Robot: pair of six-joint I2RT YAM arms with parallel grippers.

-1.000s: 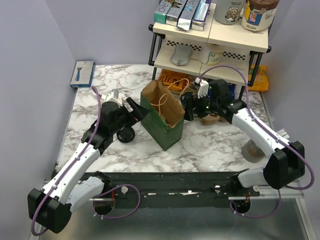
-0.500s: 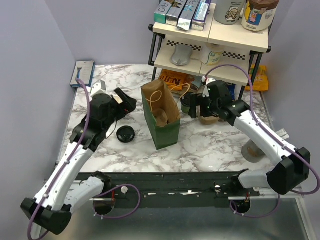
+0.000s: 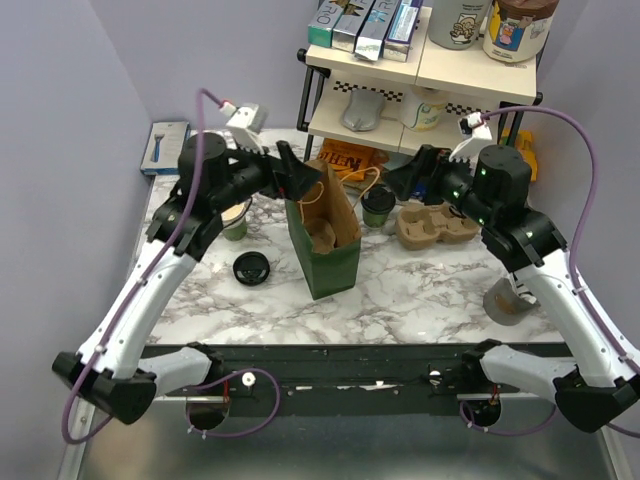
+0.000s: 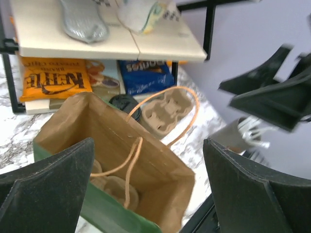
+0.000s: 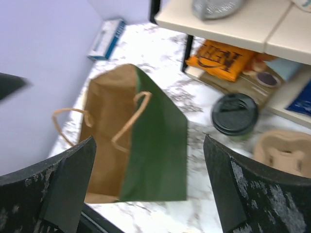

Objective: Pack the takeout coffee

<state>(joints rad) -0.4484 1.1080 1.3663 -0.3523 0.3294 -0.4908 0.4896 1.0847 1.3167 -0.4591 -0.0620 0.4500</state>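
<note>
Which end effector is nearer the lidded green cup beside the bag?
Right. The right end effector hovers open just right of the lidded cup; the left end effector is open above the bag, at its far-left corner, farther off.

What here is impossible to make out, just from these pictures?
Top view: the left arm covers part of the open cup; the right arm hides part of the grey cup.
Every view: the black lid hides what the lidded cup holds.
Left wrist: a pulp carrier covers the bag floor.
</note>
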